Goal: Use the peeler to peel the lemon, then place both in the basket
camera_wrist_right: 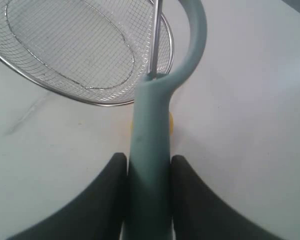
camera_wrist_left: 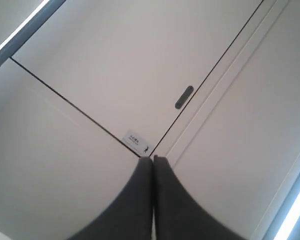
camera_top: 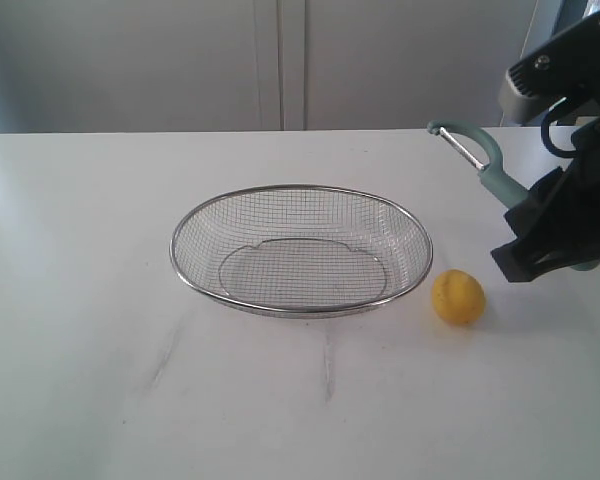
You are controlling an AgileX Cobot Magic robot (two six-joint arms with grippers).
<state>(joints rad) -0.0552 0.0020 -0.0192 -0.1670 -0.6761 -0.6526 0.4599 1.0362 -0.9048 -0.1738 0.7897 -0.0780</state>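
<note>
Labels: one small white sticker (camera_wrist_left: 137, 142) on the cabinet panel (camera_wrist_left: 130, 60), left wrist view; print too small to read.

Lemon (camera_top: 458, 297): small, round, smooth yellow skin, whole on the visible side. Sits on the white tabletop (camera_top: 80, 350) just right of the basket (camera_top: 300, 187), near its rim, not touching.

Basket: oval, silver wire mesh, thick metal rim.

Peeler (camera_top: 477, 150): pale teal handle, hooked head, metal blade; held in air right of & behind the basket, head angled up.

Right end effector (camera_wrist_right: 149, 167): clamped on peeler handle, one finger per side.

Left end effector (camera_wrist_left: 153, 162): fingers pressed together, aimed at the cabinet
</note>
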